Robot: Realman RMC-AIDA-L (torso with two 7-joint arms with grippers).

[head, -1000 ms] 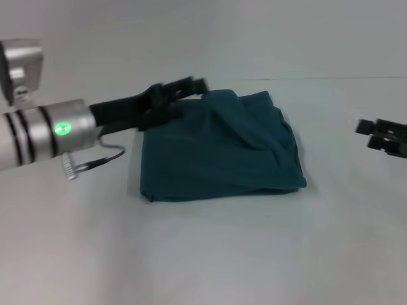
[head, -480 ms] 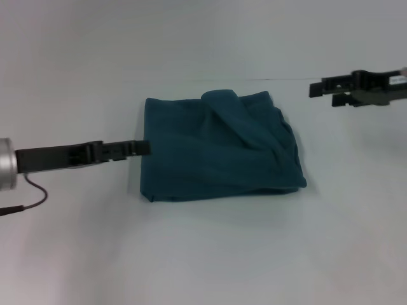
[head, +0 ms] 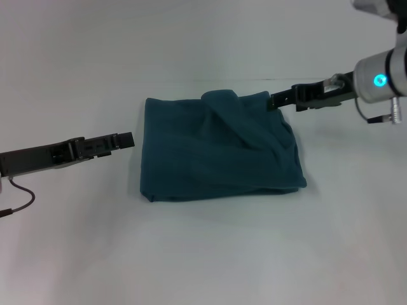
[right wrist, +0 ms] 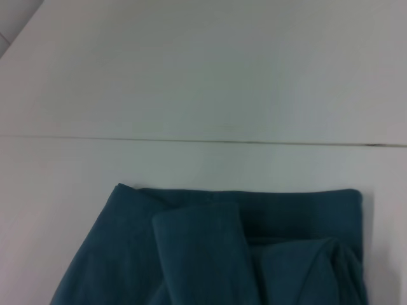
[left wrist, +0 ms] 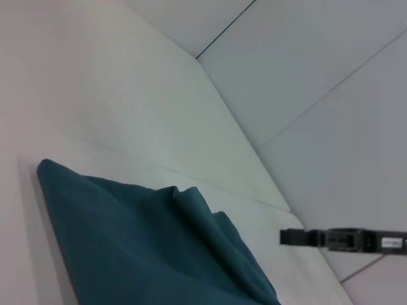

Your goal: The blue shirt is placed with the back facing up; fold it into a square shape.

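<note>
In the middle of the white counter (head: 203,254) lies the blue shirt (head: 216,149), folded into a rough square, plain side up, with a rumpled ridge near its far right corner. The right pincer (head: 275,100) touches that corner, probably to tidy it; it is not gripping. The left pincer (head: 126,140) hovers just beside the left edge, whether open or closed unclear.
</note>
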